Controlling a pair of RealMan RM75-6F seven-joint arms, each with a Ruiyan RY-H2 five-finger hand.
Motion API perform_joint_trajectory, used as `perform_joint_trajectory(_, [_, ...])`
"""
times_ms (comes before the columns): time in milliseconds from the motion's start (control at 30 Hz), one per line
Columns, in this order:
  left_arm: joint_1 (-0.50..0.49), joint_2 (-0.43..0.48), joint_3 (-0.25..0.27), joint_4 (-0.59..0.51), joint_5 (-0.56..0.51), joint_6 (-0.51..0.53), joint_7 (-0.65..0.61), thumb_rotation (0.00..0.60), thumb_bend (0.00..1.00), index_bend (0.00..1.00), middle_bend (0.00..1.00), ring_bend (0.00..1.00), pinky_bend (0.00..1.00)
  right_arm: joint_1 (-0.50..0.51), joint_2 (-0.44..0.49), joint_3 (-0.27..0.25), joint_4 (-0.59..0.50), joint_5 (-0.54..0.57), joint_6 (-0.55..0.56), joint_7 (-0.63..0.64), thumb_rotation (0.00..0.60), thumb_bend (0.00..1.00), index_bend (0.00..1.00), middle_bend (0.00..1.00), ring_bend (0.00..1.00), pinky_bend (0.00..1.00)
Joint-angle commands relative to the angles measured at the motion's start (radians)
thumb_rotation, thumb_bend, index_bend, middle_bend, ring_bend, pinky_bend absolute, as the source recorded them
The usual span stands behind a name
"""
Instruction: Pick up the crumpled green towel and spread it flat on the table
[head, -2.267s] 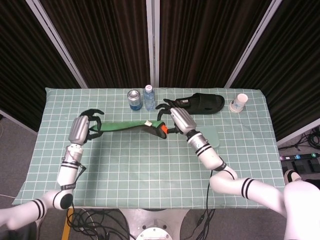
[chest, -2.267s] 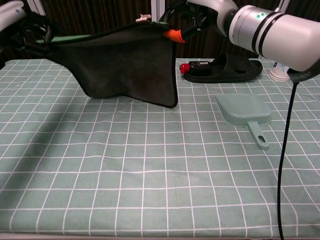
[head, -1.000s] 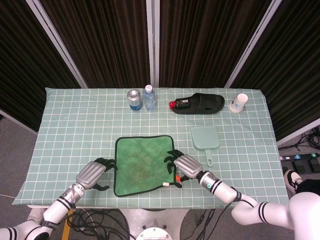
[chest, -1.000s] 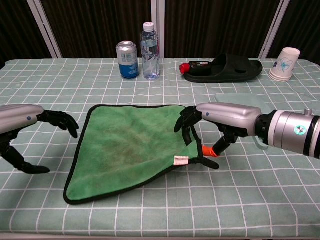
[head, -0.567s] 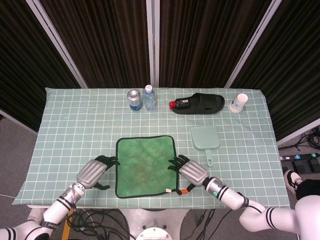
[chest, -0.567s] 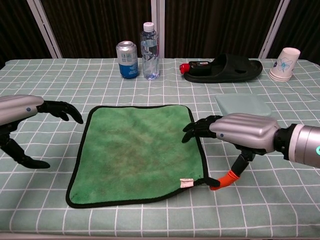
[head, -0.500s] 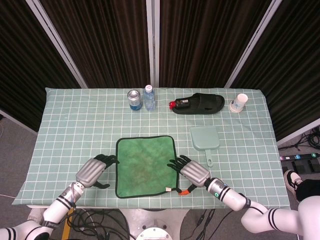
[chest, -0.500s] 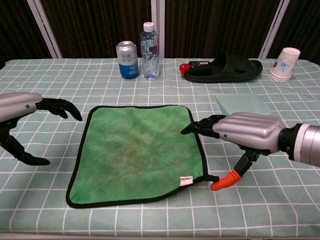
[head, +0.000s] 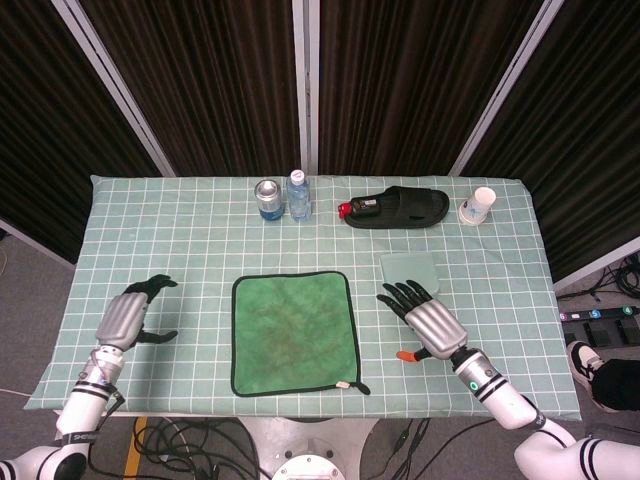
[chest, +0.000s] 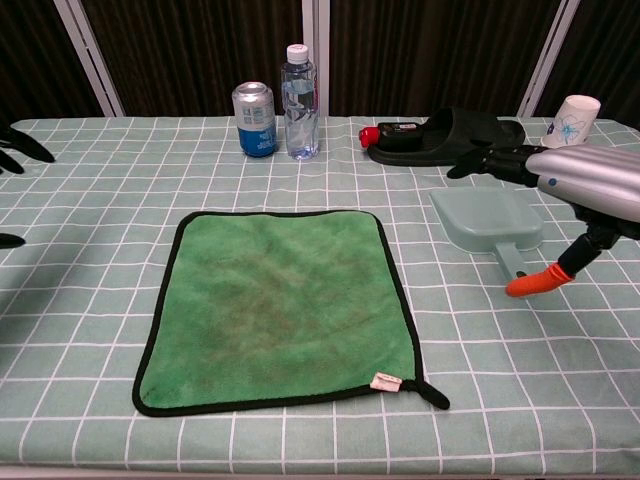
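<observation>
One green towel (head: 293, 333) lies flat at the table's near middle, its black edge close to the near table edge (head: 300, 400). Bare checked cloth runs along both its sides. Left hand (head: 127, 314) hangs well left, fingers spread, holding nothing. Right hand (head: 430, 322) hovers to the right, fingers spread, over a pale dustpan (chest: 487, 220). Far off stand a can (head: 266, 197), water bottle (head: 298, 193), sandal (head: 397, 207) and paper cup (head: 481, 203).

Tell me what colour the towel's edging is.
Black, all around the green towel; the chest view shows it best.
</observation>
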Motion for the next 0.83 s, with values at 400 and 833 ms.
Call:
perform_joint_trajectory(400, [0.188,0.035,0.014,0.06,0.038,0.298,0.053,0.6,0.16,0.29,0.27,0.24,0.2,-0.269,0.15,0.009,-0.059,0.054,0.342,-0.043,0.6,0.09,0.14,0.03,0.0,0.0])
perform_joint_trajectory(833, [0.303,0.09,0.094,0.011,0.145,0.395,0.101,0.6,0.16,0.29,0.27,0.24,0.18,-0.435,0.24,-0.028,-0.077,0.033,0.46,0.066,0.589,0.1,0.14,0.03,0.0,0.0])
